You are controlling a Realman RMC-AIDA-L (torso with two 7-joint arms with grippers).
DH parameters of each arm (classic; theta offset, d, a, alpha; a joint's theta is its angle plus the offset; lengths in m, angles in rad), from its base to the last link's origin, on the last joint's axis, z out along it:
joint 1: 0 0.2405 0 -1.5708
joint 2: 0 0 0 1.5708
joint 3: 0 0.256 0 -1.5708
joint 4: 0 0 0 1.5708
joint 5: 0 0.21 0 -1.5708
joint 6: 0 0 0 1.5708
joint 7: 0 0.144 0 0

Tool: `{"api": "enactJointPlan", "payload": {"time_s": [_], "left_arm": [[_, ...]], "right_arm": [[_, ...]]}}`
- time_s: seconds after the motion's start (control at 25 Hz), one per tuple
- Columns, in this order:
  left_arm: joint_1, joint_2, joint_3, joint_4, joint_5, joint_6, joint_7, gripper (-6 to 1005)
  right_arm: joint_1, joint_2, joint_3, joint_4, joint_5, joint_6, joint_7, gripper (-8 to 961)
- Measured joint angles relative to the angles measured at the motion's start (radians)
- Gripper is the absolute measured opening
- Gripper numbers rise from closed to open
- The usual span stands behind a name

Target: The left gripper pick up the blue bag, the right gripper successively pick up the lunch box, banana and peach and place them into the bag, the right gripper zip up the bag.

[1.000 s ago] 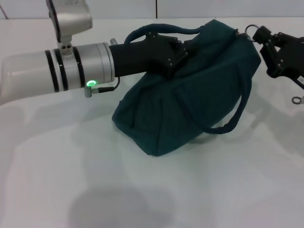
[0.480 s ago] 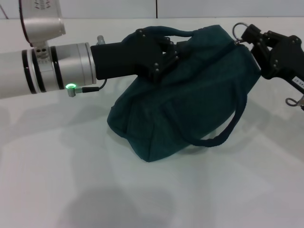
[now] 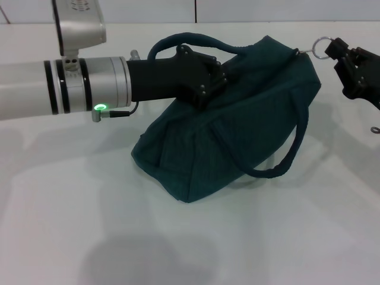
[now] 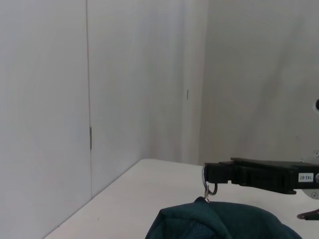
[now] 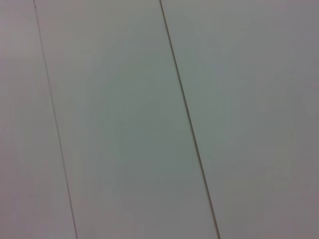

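Head view: left gripper (image 3: 205,80) clamped on the top edge of the blue bag (image 3: 237,119), propping it up on the table (image 3: 89,225) for zipping. Right gripper (image 3: 332,50) pinches the zipper ring (image 3: 320,46) at the bag's far end, tab taut, zip looks run out.
Left wrist view: bag top (image 4: 219,221) just below, right gripper (image 4: 224,174) beyond it, ring hanging.
Right wrist view: only wall.
Versus 0.5 s ago: ring pulled further outward, top edge about as high.
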State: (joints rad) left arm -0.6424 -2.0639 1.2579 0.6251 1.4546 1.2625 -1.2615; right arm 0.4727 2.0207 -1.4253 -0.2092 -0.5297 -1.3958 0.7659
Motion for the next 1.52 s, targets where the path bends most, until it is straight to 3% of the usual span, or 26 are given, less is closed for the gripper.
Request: {"api": "enactJointPlan", "payload": {"time_s": [0.6,0.76,1.0,1.24,1.52], "left_arm": [[0.011,-0.019,-0.027,0.007,-0.012,0.000,0.014,48],[0.010,-0.019,-0.028,0.007,-0.026,0.002,0.015,47],[0.004,-0.021,-0.028,0.007,-0.036,0.040,0.022,47],[0.000,-0.021,-0.028,0.011,-0.059,0.055,0.026,46],[0.008,-0.022,-0.028,0.012,-0.062,0.055,0.026,46]], "right_arm": [[-0.046,-0.011,0.011,-0.011,0.077,-0.058,-0.035,241],[-0.051,-0.016,0.005,-0.008,0.061,0.041,-0.088,327],[-0.013,0.003,-0.020,-0.025,-0.002,0.158,-0.127,489],[0.060,0.007,-0.194,-0.041,-0.004,0.192,-0.087,485],[-0.010,0.000,-0.210,-0.120,-0.007,0.163,-0.073,483]]}}
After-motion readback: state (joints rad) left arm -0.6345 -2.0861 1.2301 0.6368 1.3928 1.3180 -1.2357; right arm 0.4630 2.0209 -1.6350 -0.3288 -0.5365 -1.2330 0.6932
